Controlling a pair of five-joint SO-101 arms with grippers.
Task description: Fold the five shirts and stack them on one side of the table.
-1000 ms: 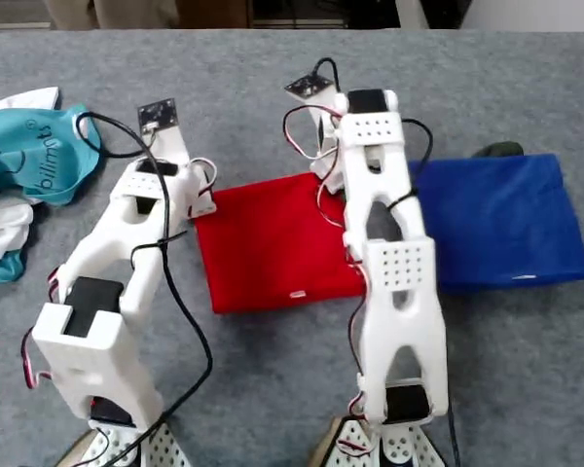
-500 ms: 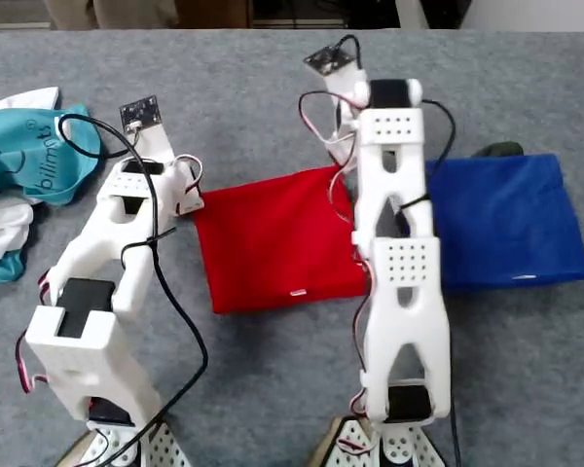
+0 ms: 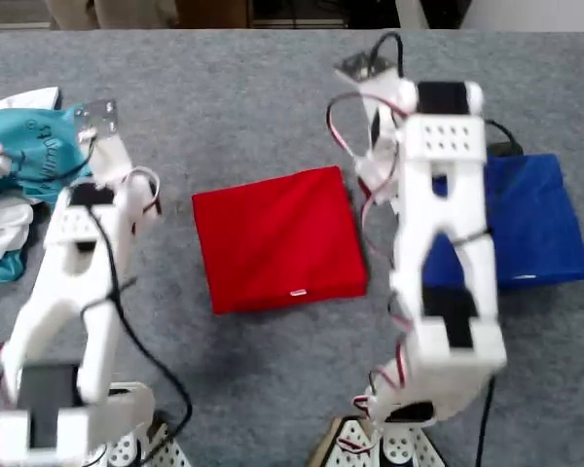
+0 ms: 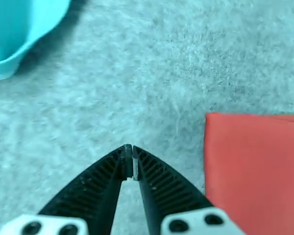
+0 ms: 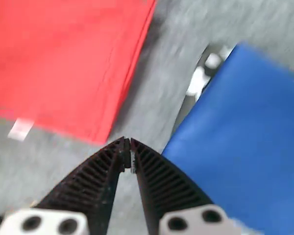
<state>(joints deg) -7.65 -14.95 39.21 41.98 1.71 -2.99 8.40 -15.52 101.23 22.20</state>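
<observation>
Bright, even light; soft shadows

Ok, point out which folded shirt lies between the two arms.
The red shirt, lying flat in the gap between them. The other folded one, the blue shirt, lies beyond the right arm, partly under it.

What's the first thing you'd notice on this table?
A bright red folded shirt lies in the middle of the grey table, between the left arm and right arm. A folded blue shirt sits to its right, and a crumpled teal shirt lies at the left edge.
</observation>
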